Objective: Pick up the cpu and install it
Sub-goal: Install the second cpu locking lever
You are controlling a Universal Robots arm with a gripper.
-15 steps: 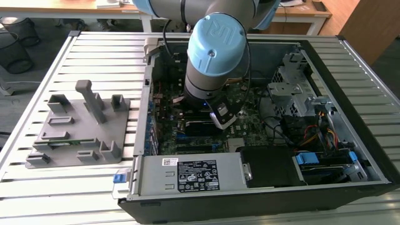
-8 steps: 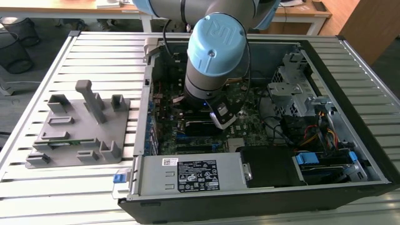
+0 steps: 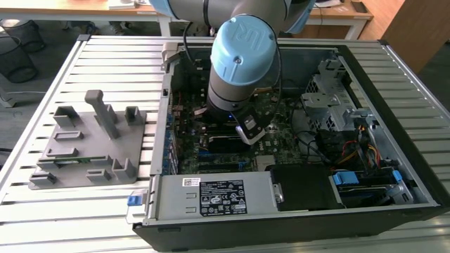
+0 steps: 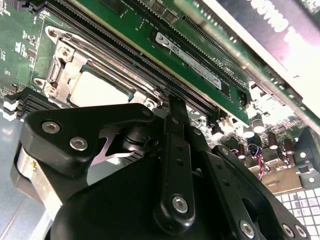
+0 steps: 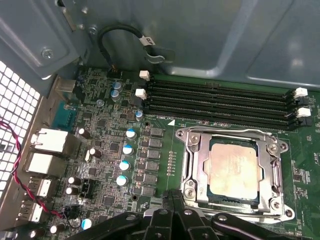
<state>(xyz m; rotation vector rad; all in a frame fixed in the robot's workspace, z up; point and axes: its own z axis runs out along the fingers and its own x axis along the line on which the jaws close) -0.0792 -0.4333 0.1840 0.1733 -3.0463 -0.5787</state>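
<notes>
The cpu (image 5: 235, 170) lies flat in its motherboard socket, its silver-grey top showing inside the open metal retention frame (image 5: 192, 167). In the second wrist view the cpu (image 4: 97, 90) appears as a pale square just beyond the gripper body. My gripper (image 5: 172, 199) hangs just off the socket's edge, beside the cpu, with its two black fingertips pressed together and nothing between them. A single finger (image 4: 177, 117) shows side-on in the second wrist view. In the exterior view my arm (image 3: 239, 68) reaches down into the open computer case (image 3: 393, 158).
Several empty black memory slots (image 5: 220, 102) run along the socket, and a memory module (image 4: 200, 60) stands close by. Capacitors (image 5: 127, 150) and rear ports (image 5: 47, 140) crowd the board. A power supply (image 3: 211, 197), drive cage (image 3: 330, 105) and grey fixture tray (image 3: 88, 142) are nearby.
</notes>
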